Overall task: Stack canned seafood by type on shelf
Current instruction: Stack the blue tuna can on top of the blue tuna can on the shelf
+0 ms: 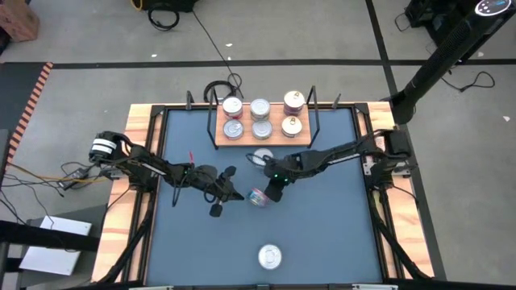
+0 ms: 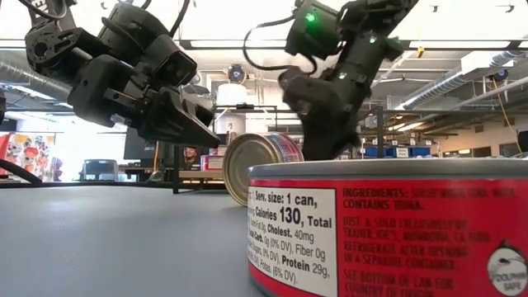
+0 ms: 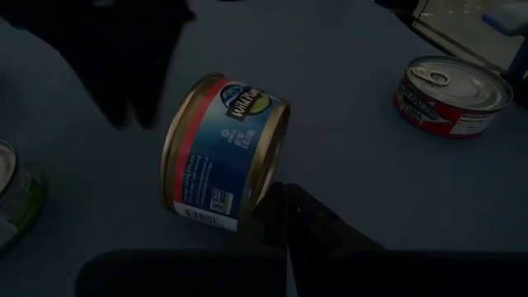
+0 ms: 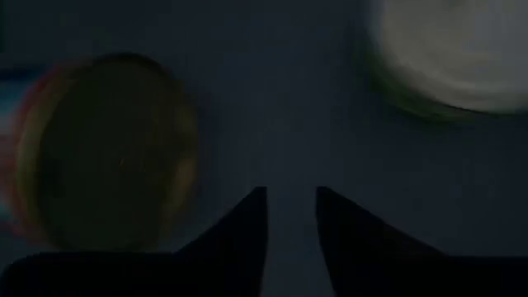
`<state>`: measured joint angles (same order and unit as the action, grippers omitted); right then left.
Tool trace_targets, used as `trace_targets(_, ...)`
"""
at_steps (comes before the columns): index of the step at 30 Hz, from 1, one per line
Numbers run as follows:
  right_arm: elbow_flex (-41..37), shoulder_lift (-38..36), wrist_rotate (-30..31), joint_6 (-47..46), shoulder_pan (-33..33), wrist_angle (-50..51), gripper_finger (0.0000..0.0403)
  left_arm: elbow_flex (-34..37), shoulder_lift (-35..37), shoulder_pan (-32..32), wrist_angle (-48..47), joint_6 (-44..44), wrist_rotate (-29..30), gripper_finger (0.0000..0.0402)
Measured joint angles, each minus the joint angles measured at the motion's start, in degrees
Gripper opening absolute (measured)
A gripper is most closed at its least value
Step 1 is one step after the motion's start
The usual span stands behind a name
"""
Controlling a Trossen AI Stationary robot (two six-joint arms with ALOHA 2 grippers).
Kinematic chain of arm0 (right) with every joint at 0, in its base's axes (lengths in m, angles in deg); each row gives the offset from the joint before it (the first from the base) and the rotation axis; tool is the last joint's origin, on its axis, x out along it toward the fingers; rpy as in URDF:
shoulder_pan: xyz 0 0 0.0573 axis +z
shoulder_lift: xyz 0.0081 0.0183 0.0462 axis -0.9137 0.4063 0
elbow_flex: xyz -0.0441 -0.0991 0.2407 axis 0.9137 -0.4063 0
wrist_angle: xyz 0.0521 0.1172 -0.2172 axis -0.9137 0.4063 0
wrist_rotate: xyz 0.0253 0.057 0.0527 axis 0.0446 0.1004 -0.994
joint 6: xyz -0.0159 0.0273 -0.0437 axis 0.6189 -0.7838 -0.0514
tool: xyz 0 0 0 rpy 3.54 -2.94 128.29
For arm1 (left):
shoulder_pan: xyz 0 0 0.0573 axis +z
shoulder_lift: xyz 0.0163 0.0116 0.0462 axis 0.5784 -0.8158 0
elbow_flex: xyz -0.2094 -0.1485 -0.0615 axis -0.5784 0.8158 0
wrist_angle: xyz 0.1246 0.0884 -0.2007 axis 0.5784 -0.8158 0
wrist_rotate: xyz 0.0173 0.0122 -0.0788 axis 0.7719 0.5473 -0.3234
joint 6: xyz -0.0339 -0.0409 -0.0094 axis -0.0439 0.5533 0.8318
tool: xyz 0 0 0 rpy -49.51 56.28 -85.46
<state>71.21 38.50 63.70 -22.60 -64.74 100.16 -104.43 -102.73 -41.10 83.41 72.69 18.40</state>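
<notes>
A can of seafood (image 1: 258, 196) with a blue and red label and gold rims lies on its side (image 3: 223, 153) mid-table, between my two grippers. My left gripper (image 3: 285, 206) is shut, its tips at the can's rim. My right gripper (image 4: 290, 202) hovers over the table beside the can's gold end (image 4: 107, 148), open a little with nothing between its fingers. The wooden shelf (image 1: 219, 138) at the far edge carries several upright cans (image 1: 260, 119). A silver-lidded can (image 1: 263, 158) stands just in front of it, and a red-labelled can (image 1: 269, 257) near the front edge. My left gripper's shut fingertips (image 3: 276, 196) stand level right at the tipped can's gold rim (image 3: 262, 191), coming from the table's left. I cannot tell whether they touch it. The can rests on its side on the table.
The red can (image 2: 388, 231) fills the foreground of the low view. Black wire uprights (image 1: 314, 113) rise at the shelf's ends. A wooden rim (image 1: 145, 121) frames the blue table. Open blue surface lies left and right of the grippers.
</notes>
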Motion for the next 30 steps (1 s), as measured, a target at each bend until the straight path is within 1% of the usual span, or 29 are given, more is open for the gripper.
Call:
trace_targets(3, -0.02, -3.12, 4.12, -0.22, -0.02, 5.52, 0.0134, 0.00, 0.00, 0.00, 0.82, 0.03, 0.14, 0.0001)
trace_targets(6, 0.00, -6.26, 5.25, -1.54, 1.29, 6.62, 0.0166, 0.00, 0.02, 0.00, 1.58, 0.04, -0.21, 0.0001)
trace_targets(9, 0.00, -8.15, 5.69, -1.62, 4.38, 4.21, 0.0198, 0.00, 0.02, 0.00, 1.67, 0.55, -0.36, 0.0001)
trace_targets(14, 0.00, -6.91, 10.55, -0.86, 11.42, -5.25, 0.0258, 0.00, 0.02, -0.43, 3.38, 1.37, -0.34, 0.0001)
trace_targets(16, 0.02, -5.78, 13.84, -0.05, 13.71, -8.11, 0.0283, 0.00, 0.02, -0.50, 3.39, 1.08, -0.35, 0.0001)
trace_targets(20, 0.02, -5.07, 22.97, -1.55, 16.43, -8.67, 0.0326, 0.00, 0.02, -0.60, 3.35, 1.28, -0.28, 0.0001)
trace_targets(23, 0.04, -4.17, 27.28, -1.76, 17.06, -10.51, 0.0346, 0.00, 0.02, -0.70, 3.54, 1.25, -0.26, 0.0001)
trace_targets(26, 0.11, -2.36, 27.90, -1.67, 17.37, -13.64, 0.0353, -0.02, 0.02, -0.70, 3.85, 1.13, -0.11, 0.0001)
trace_targets(30, 0.74, 1.20, 27.75, -1.22, 17.37, -12.85, 0.0354, -0.04, 0.02, -0.70, 4.13, 1.12, 0.14, 0.0001)
